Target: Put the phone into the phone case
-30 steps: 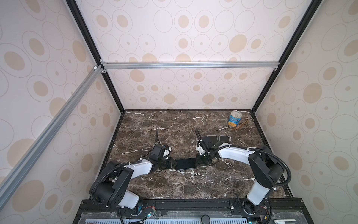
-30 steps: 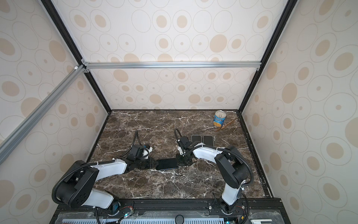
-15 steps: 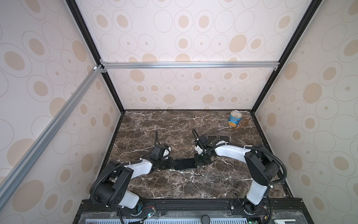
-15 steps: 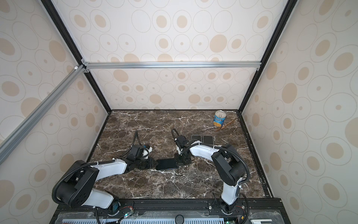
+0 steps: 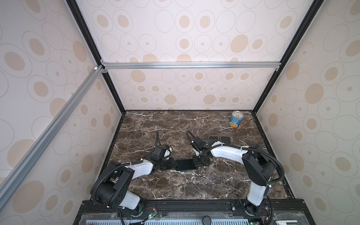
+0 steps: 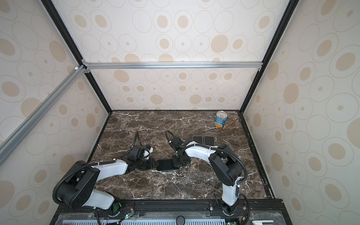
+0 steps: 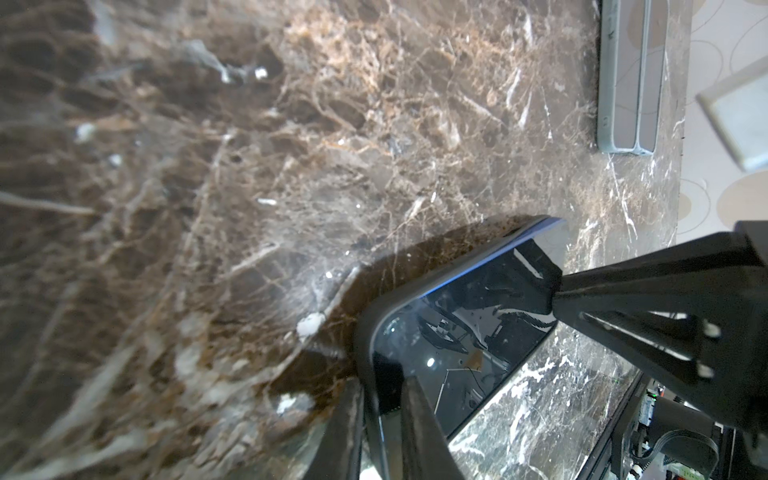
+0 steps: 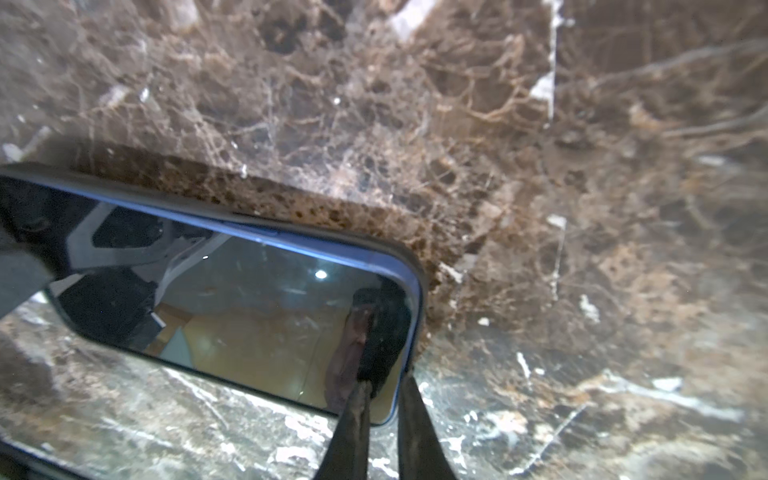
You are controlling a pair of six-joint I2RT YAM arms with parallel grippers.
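Observation:
The dark phone (image 5: 185, 164) (image 6: 164, 165) lies flat mid-table between both arms. Up close its glossy screen (image 8: 232, 299) has a blue edge, and the black phone case (image 8: 417, 270) rims it along one side and round a corner. The case rim (image 7: 365, 332) also wraps the other end. My left gripper (image 5: 172, 164) (image 7: 382, 424) is shut on that rimmed left end, the rim running between its fingers (image 7: 419, 428). My right gripper (image 5: 198, 162) (image 8: 384, 399) is shut on the right end, one finger on the glass and one outside the edge.
Two more dark slabs (image 5: 214, 138) (image 5: 225, 139) lie side by side behind the right arm. A blue-labelled can (image 5: 236, 121) and brown sticks (image 5: 241, 125) sit at the back right corner. Patterned walls close in three sides.
The right gripper has turned a little on the phone's right end. The left gripper has closed slightly and stayed in place.

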